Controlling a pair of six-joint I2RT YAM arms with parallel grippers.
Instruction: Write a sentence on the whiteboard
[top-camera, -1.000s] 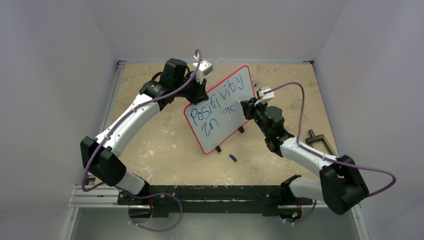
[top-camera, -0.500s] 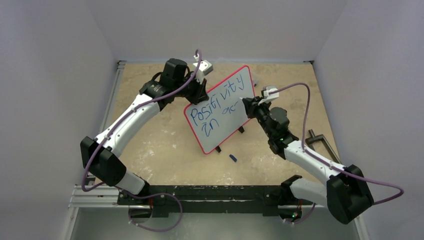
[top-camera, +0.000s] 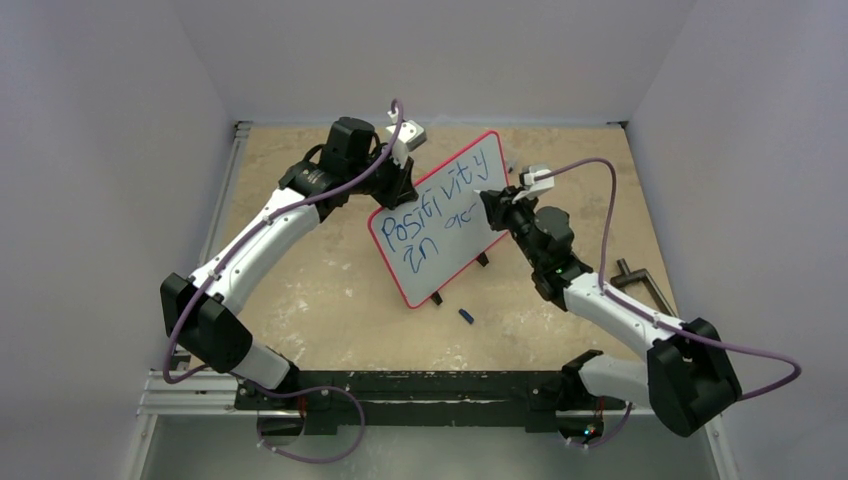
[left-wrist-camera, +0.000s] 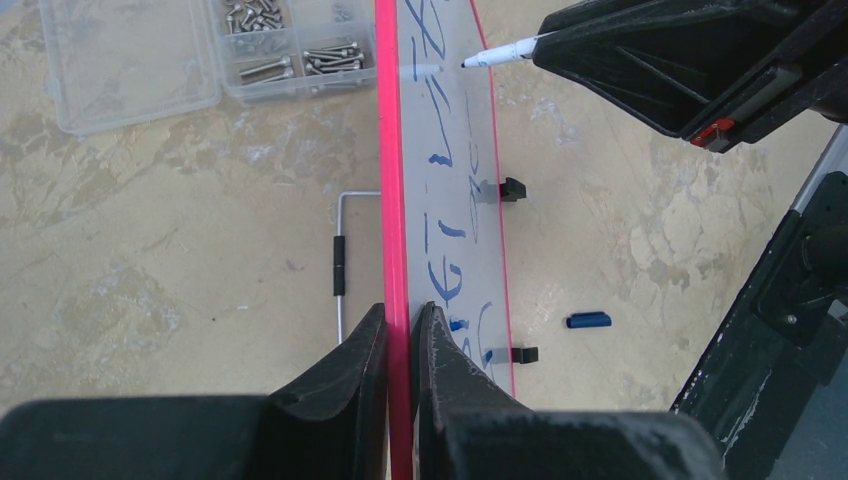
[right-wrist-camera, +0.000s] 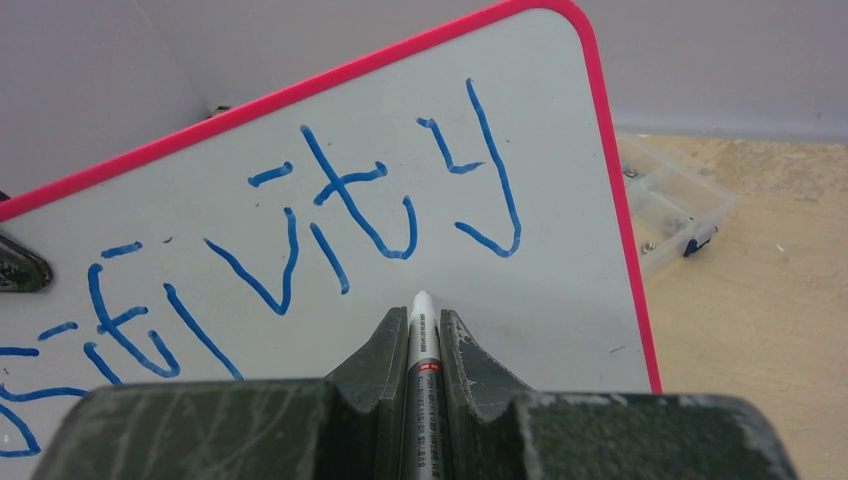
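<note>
Left gripper (left-wrist-camera: 403, 322): jaws closed on the red top edge of the whiteboard, one finger on each face, steadying it.
Whiteboard (top-camera: 452, 258): stands near the middle of the table (top-camera: 320, 290), leaning back on its two black clip feet, turned diagonally with its written face toward the right arm.
Writing: blue strokes in two lines; the upper line appears to read "Positivity", the lower one "in" and then a couple of small letters. The rest of the lower line is blank.
Blue cap (top-camera: 465, 315): lies on the table just in front of the board, apart from it.
Marker (right-wrist-camera: 421, 335): points at the blank patch below the "ty", right of the last small letters. I cannot tell whether the tip touches the surface or sits just off it.
Right gripper (top-camera: 496, 208): jaws clamped on the marker's barrel, with the tip poking out ahead of the fingertips.
Step in hand: partway through the sentence, judging by the unfinished lower line.
Next move: light, even tip pressure for the next stroke, while the left grip keeps the board from tipping back.
</note>
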